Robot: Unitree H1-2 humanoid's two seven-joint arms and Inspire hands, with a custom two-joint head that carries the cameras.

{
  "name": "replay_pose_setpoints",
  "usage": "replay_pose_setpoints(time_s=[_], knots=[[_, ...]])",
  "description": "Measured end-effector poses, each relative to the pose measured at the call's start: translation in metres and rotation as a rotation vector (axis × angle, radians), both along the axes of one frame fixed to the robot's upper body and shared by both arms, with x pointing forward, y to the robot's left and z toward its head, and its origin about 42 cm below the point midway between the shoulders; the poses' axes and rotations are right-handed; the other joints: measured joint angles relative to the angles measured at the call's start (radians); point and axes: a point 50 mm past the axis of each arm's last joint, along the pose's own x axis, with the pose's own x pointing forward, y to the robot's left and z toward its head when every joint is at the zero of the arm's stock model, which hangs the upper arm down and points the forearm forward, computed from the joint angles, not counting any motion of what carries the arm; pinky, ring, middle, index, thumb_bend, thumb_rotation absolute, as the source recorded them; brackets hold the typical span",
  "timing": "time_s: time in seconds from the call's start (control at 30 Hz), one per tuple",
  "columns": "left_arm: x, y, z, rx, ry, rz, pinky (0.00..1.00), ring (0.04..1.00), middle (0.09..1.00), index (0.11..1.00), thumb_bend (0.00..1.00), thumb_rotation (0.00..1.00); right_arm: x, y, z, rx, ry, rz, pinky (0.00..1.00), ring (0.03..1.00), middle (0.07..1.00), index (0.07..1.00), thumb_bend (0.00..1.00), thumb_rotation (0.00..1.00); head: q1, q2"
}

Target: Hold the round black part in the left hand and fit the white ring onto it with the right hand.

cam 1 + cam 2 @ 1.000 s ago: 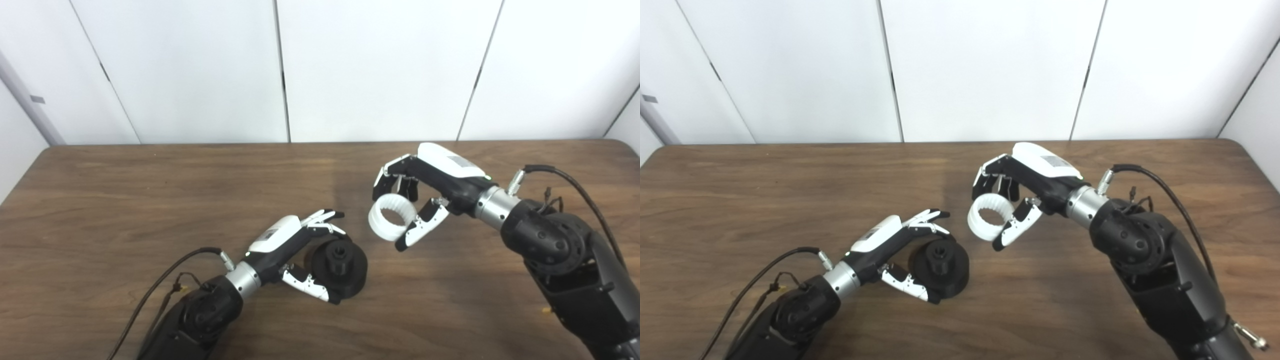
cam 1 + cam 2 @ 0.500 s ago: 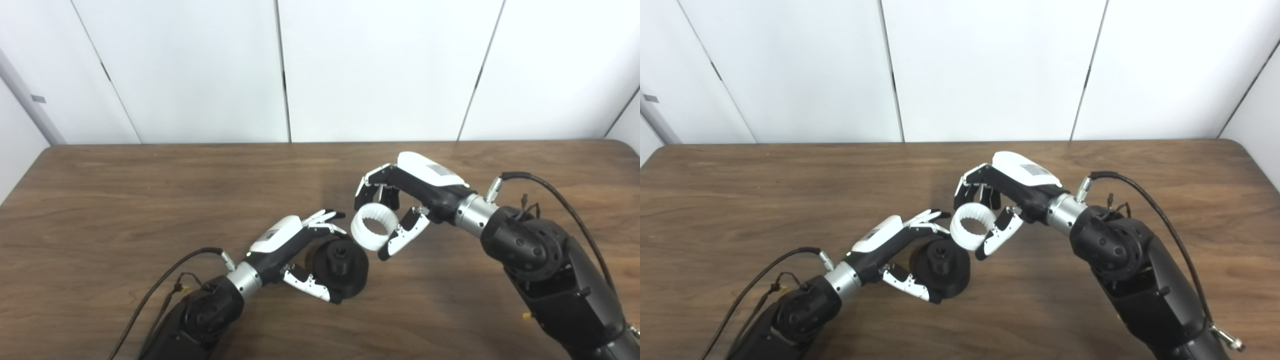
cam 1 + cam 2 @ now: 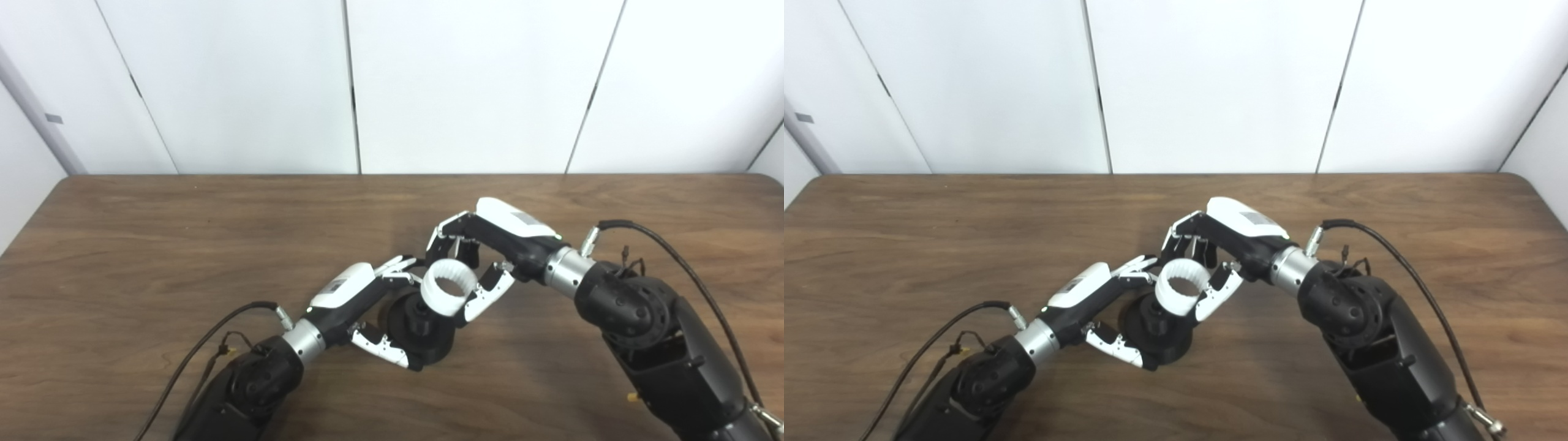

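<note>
our right hand [image 3: 484, 257], grasping the white ring [image 3: 450, 286], has come over the round black part [image 3: 422, 327] that our left hand [image 3: 367, 306] clasps on the surface [image 3: 184, 245]; fitting is near.

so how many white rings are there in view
1. The white ring is pinched in the right hand, overlapping the upper edge of the round black part that the left hand grips. No others show on the table.

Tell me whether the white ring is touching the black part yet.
Cannot tell. In both eye views the white ring in the right hand overlaps the black part held by the left hand; neither shows contact or gap.
</note>
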Motion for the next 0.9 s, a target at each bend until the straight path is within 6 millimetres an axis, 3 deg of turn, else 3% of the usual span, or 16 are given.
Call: replay_pose_setpoints(time_s=[0.9], knots=[[0.000, -0.001, 0.000, 0.000, 0.001, -0.001, 0.93, 1.000, 0.963, 0.484, 0.52, 0.07, -0.003, 0.014, -0.007, 0.005, 0.020, 0.028, 0.38, 0.422, 0.481, 0.514, 0.52, 0.00, 0.005, 0.011]])
